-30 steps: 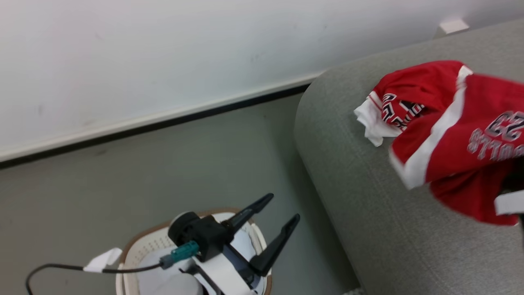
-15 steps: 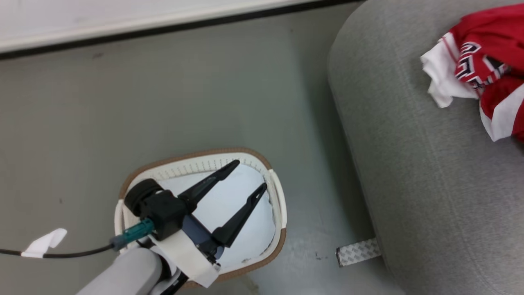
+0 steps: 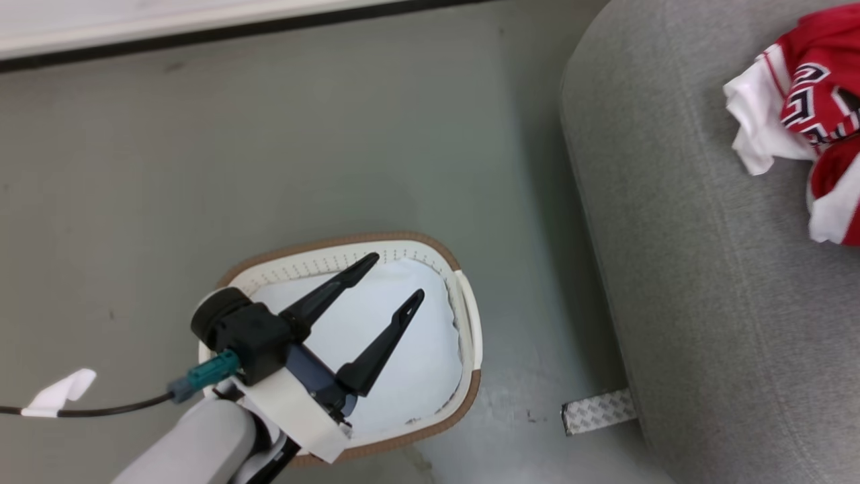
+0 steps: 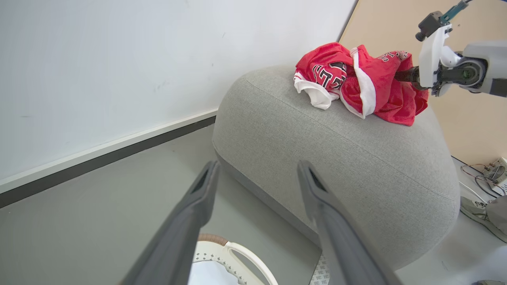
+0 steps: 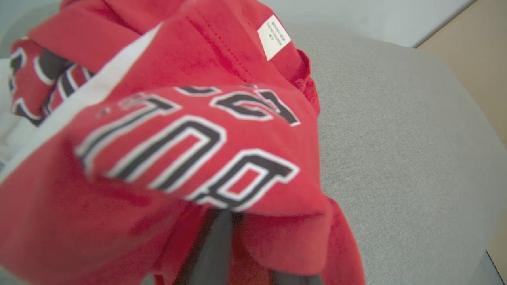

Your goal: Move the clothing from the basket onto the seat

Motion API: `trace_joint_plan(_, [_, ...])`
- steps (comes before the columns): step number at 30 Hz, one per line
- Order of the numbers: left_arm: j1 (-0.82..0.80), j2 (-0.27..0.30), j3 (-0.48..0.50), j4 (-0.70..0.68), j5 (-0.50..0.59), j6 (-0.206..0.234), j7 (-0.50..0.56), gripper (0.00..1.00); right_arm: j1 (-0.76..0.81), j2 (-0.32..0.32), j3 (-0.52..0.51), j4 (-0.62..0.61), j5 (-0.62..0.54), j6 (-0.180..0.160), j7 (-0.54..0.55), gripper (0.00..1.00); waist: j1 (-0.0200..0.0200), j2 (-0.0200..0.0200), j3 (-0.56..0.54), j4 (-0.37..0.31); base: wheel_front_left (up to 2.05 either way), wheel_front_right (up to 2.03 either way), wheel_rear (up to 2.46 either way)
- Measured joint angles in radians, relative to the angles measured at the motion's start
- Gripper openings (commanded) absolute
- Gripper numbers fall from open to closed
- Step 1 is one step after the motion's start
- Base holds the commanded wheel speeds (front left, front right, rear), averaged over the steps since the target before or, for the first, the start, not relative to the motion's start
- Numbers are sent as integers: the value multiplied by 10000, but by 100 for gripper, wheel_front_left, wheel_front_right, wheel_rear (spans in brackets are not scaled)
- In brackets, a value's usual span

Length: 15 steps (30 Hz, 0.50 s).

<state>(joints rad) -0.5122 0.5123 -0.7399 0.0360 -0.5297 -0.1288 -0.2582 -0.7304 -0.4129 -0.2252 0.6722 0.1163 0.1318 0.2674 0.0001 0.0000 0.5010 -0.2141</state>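
The clothing [image 4: 356, 85], red with white panels and black-and-white lettering, lies bunched on top of the seat [image 4: 356, 158], a rounded light-grey sofa. My right gripper [image 4: 400, 75] reaches into the pile's right side, shut on the clothing. In the right wrist view the red cloth [image 5: 178, 150] drapes over a dark finger [image 5: 214, 245]. In the head view the clothing [image 3: 816, 121] shows at the right edge, on the seat [image 3: 705, 269]. The basket [image 3: 463, 396] stands on the floor left of the seat, its white liner [image 3: 416, 376] bare. My left gripper [image 3: 396, 277] hovers open above it.
A white wall with a dark baseboard [image 3: 235, 30] runs behind the grey floor. A patterned tape strip [image 3: 598, 411] lies by the seat's foot. A black cable with a white tag [image 3: 57, 402] trails at the left. Wires and small devices [image 4: 491, 174] sit on the floor beyond the seat.
The head camera has tilted down and turned, so the whole basket shows and the clothing sits at the right edge. My left gripper stays open over the basket.
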Motion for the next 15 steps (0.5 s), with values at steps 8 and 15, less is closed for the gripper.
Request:
trace_joint_plan(8, [362,-477,-23,546,-113,81,-35,100,685,-589,1856,-387,771,0,466,100,-1,0,-1078,-199,0,0,0])
trace_joint_plan(15, [891,-1057,368,1018,-397,430,-48,100,1643,-1542,2569,-1981,1866,0,468,100,-2,0,-2477,-266,0,0,0])
